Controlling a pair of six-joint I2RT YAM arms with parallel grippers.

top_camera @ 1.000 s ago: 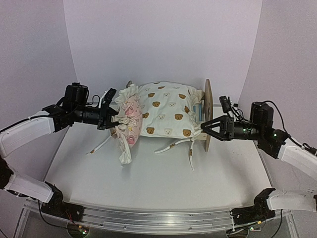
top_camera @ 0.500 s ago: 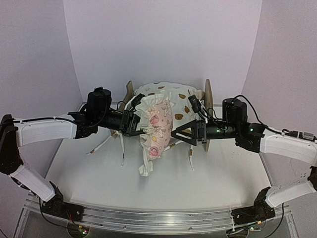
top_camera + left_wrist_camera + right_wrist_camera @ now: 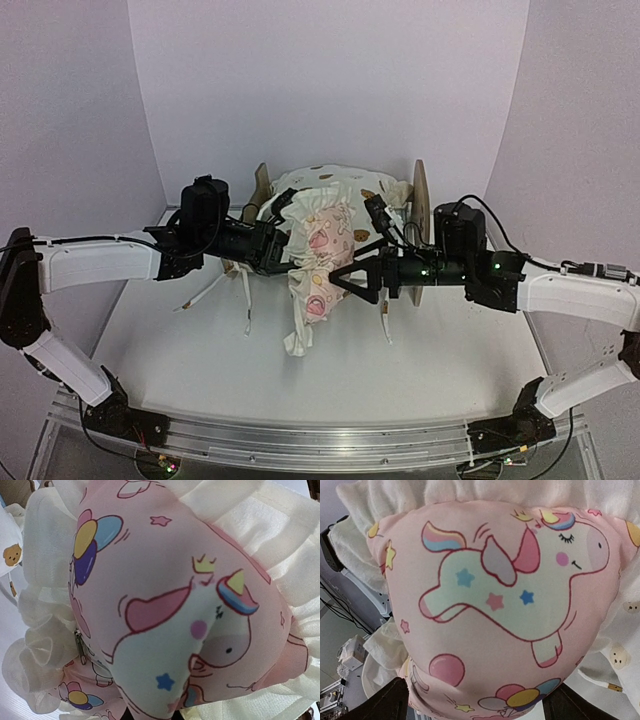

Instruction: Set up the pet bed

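- The bed sits on the tabletop beyond both pincers, close to the back wall.
- Its long axis runs left to right. The rounded headboard stands upright at the right end, just behind the right arm's wrist. The low footboard is at the left end, behind the left arm.
- A cream bear-print quilt covers the bed, and its ties trail onto the tabletop below the pincers.
- A pink unicorn pillow with a white ruffle hangs in front of the bed, clear of the tabletop and between the two pincers.
- The left arm reaches in from the left with its forearm about level. The left pincer is clamped tight on the pillow's left ruffled edge, and the pillow fills its wrist view.
- The right arm mirrors it from the right, stretched out low and level. The right pincer is spread wide at the pillow's right side.
- In the right wrist view the dark fingers sit at the bottom corners with the pillow between them. Whether they press on it cannot be told.
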